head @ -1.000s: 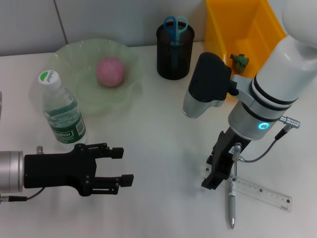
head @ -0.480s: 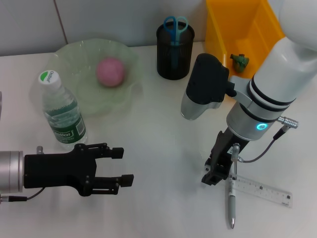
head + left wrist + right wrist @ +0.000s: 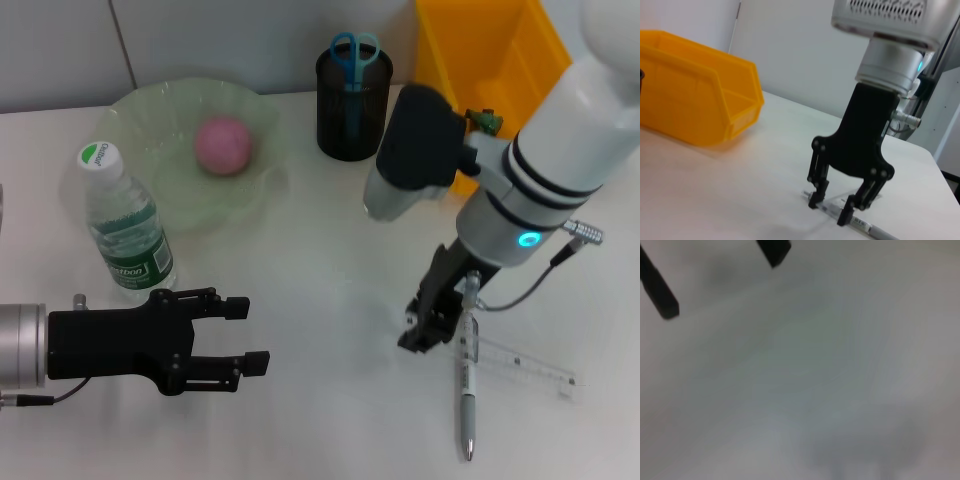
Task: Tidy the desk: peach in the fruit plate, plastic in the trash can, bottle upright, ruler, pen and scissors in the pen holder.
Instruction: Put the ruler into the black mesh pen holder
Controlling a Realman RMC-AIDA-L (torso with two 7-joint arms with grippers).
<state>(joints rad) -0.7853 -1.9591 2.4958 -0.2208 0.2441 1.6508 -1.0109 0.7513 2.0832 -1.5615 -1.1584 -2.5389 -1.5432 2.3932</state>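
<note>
Right claw point(image 3: 425, 328), fingers closed on the ruler, has shifted left and lifted it just off the bench, by the pen point(image 3: 467, 385) top. Left claw point(image 3: 235, 335) idle, spread, near left. Ruler to the pen holder looks next

On the counter point(image 3: 320, 260): fruit plate point(image 3: 150, 120) far back on the left, with the peach point(image 3: 222, 145) in it. Bottle point(image 3: 125, 225) upright just in front of the plate, near the left edge. Pen holder point(image 3: 353, 100) at the back middle, scissors point(image 3: 354, 52) standing inside. Trash can point(image 3: 490, 70) right of the holder. Near the front right, pen point(image 3: 467, 385) lying, ruler point(image 3: 515, 360) just lifted in the right gripper point(image 3: 430, 318) beside the pen's upper end. Left gripper point(image 3: 225, 335) low at the front left.
</note>
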